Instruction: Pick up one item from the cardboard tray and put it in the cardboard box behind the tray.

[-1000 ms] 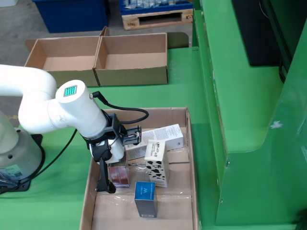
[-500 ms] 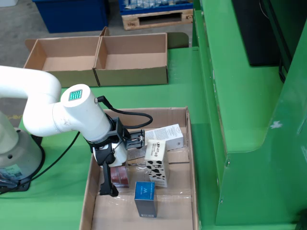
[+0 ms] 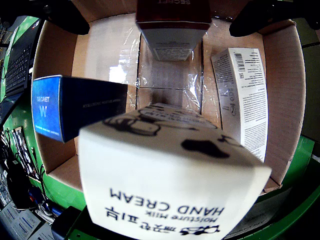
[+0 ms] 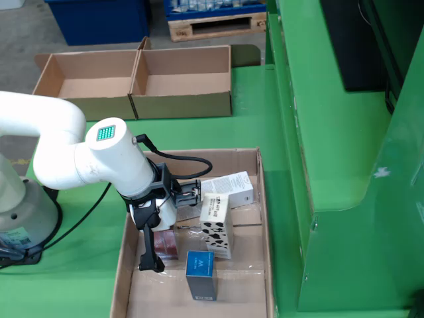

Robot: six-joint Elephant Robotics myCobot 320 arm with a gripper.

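Note:
In the view from above, the cardboard tray [image 4: 261, 218] holds a dark red box [image 4: 167, 244], a blue box [image 4: 201, 273], a cow-patterned hand cream box [image 4: 216, 225] and a white box [image 4: 226, 188]. My gripper [image 4: 161, 250] is low over the red box, with one black finger [image 4: 146, 252] at its left side. In the view that rides on the gripper, the red box [image 3: 172, 22] sits between the two dark fingertips [image 3: 67, 17] with a gap on each side. The gripper [image 3: 157, 22] is open. The hand cream box [image 3: 170, 180] fills the foreground, and the blue box [image 3: 75, 107] is at the left.
Two open cardboard boxes [image 4: 182, 79] [image 4: 86, 79] stand side by side behind the tray. A tall green wall [image 4: 331, 132] runs along the tray's right side. The arm's base [image 4: 23, 212] and its black cable [image 4: 175, 158] are left of the tray.
The arm has shifted a little to the right and lowered over the red box. The items in the tray have not moved.

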